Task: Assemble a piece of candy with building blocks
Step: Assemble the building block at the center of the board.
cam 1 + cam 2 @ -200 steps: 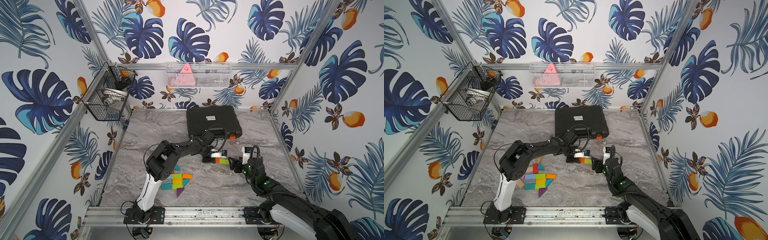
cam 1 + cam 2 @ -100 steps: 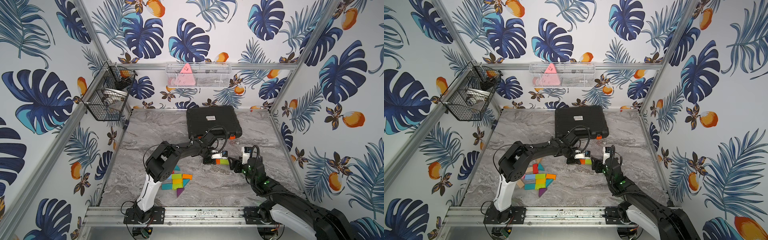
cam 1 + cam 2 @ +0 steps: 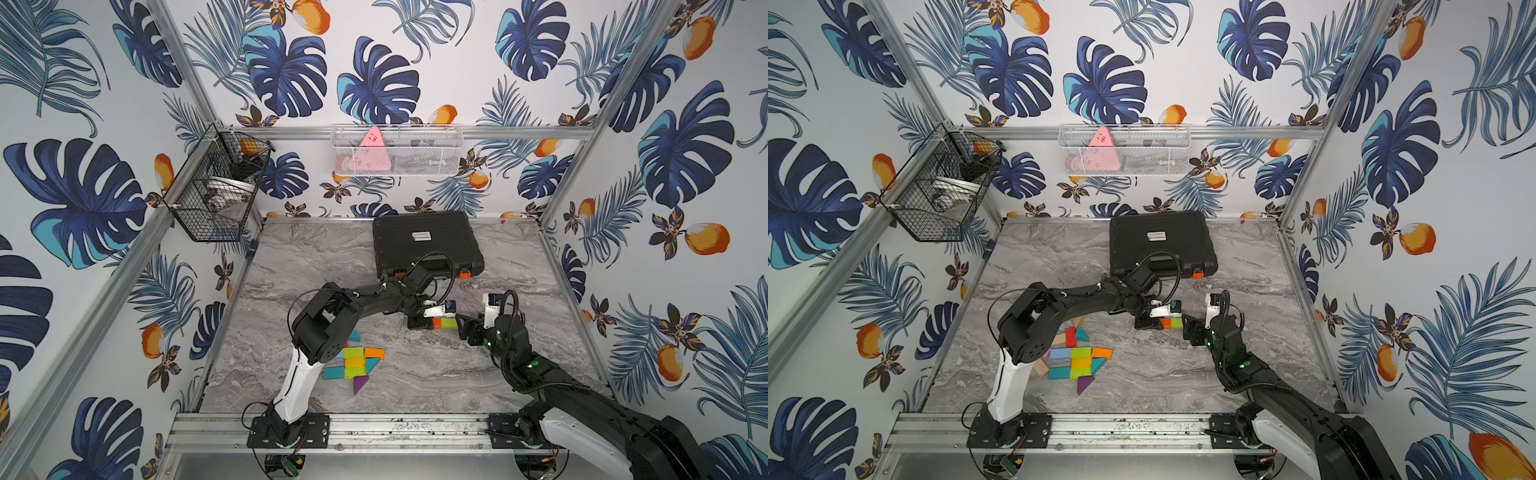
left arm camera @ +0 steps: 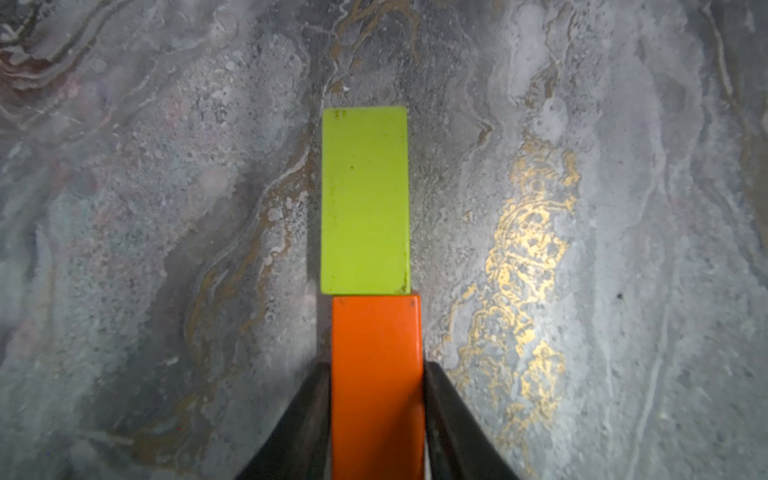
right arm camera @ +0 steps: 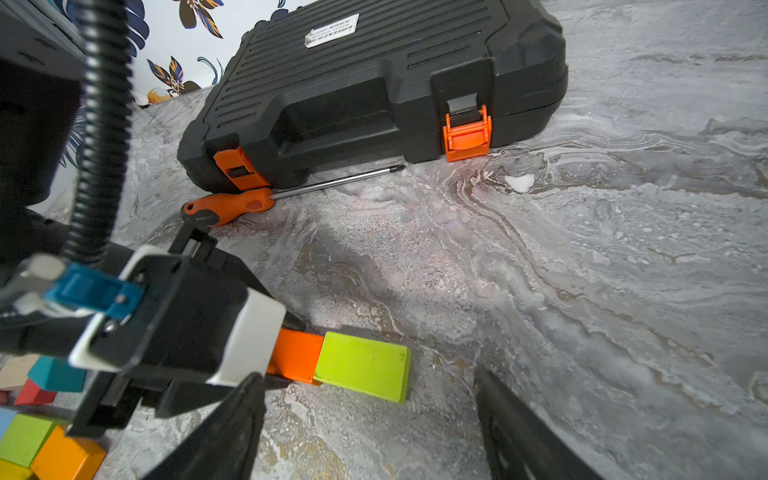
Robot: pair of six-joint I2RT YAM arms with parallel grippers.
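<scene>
An orange block [image 4: 376, 386] lies flat on the marble table, end to end with a lime-green block [image 4: 365, 199]; both top views show the pair mid-table, orange block [image 3: 437, 323], green block [image 3: 1177, 323]. My left gripper [image 4: 377, 368] straddles the orange block, its jaws close along both long sides with a thin gap on one side. My right gripper [image 5: 368, 376] hangs open just past the green block's far end, nothing between its fingers [image 5: 232, 419]. The other building blocks [image 3: 355, 363] lie grouped near the left arm's base.
A shut black tool case [image 3: 426, 245] sits at the back of the table, an orange-handled screwdriver [image 5: 232, 205] along its front edge. A black wire basket [image 3: 216, 195] hangs on the left wall and a white one [image 3: 395, 151] on the back wall.
The left gripper's jaws have eased apart around the orange block, which rests on the table. Both arms stay almost where they were.
</scene>
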